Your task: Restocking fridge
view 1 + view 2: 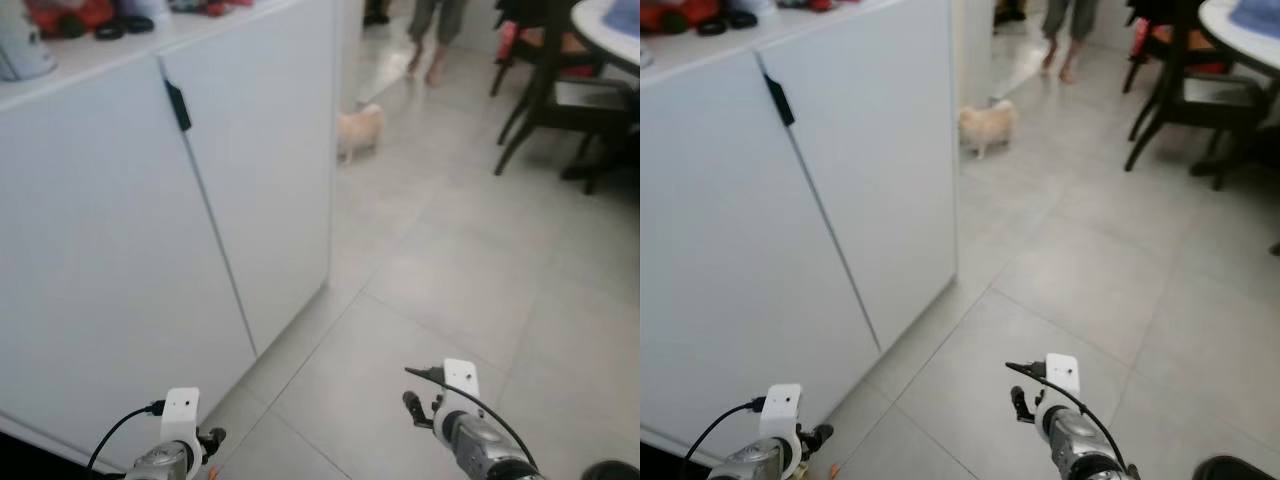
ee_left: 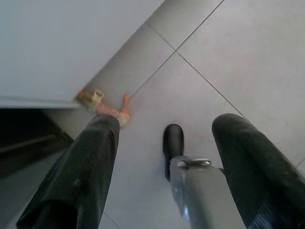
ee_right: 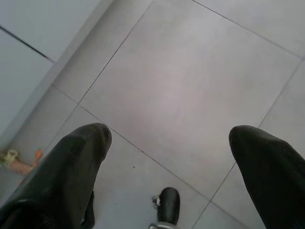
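My left gripper point(image 2: 167, 128) hangs low over the grey tiled floor point(image 2: 238, 57), open with nothing between its fingers. My right gripper point(image 3: 171, 136) hangs the same way, open and holding nothing. In the left eye view my left arm point(image 1: 180, 425) and right arm point(image 1: 460, 405) show at the bottom edge. A white cabinet point(image 1: 130, 240) with two shut doors and a black handle point(image 1: 178, 105) stands close on my left. Its top holds red and black items point(image 1: 75, 15) and a white container point(image 1: 20, 45).
A small orange striped toy point(image 2: 102, 106) lies on the floor by the cabinet's base. A small cream dog point(image 1: 360, 130) stands past the cabinet corner. A person's bare legs point(image 1: 435, 35) are at the far end. Dark chairs point(image 1: 545, 95) and a round table point(image 1: 610, 25) stand at the right.
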Robot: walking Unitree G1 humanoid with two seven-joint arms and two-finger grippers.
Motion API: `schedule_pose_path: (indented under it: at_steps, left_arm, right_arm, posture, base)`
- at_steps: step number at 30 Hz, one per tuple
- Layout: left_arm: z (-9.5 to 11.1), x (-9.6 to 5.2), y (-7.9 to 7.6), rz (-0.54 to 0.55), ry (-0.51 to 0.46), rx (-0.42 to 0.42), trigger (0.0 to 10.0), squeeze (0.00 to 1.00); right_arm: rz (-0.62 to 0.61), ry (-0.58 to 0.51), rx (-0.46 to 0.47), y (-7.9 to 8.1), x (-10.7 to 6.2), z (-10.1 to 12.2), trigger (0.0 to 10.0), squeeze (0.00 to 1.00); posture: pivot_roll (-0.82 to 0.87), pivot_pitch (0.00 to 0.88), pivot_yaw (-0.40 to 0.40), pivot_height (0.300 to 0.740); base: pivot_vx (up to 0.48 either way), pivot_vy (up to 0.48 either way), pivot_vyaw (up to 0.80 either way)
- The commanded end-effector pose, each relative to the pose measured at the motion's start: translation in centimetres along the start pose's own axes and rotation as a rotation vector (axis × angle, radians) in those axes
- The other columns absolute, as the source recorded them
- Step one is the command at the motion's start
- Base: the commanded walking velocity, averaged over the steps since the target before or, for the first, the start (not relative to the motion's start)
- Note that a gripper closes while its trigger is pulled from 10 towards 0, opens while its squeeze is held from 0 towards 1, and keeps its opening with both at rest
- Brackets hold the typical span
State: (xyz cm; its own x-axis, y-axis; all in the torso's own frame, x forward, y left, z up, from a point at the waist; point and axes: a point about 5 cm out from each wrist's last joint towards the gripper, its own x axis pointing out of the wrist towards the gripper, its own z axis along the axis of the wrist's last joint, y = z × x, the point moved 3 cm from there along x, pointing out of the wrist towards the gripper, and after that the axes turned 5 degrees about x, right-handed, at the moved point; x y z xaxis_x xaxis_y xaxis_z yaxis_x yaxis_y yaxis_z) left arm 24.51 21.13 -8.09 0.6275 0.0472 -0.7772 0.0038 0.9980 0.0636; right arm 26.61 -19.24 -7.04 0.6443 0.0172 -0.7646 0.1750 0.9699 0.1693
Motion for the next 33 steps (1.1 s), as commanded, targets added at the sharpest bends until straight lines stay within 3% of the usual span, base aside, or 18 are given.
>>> schedule_pose_path:
  at_steps: [1, 33]
  left_arm:
    - [-0.81, -0.09, 0.23, 0.009, 0.031, 0.008, 10.0, 0.00]
    - [-1.27, -0.15, 0.14, -0.004, 0.046, 0.042, 10.0, 0.00]
  right_arm:
    - [0.010, 0.018, -0.008, 0.41, 0.05, -0.37, 10.0, 0.00]
    - [0.023, 0.037, -0.034, 0.36, -0.01, -0.85, 10.0, 0.00]
  posture:
    - [-0.19, 0.018, -0.003, 0.740]
    - [-0.20, 0.000, 0.006, 0.740]
  base:
    - [0.000, 0.000, 0.80]
    - [0.000, 0.000, 0.80]
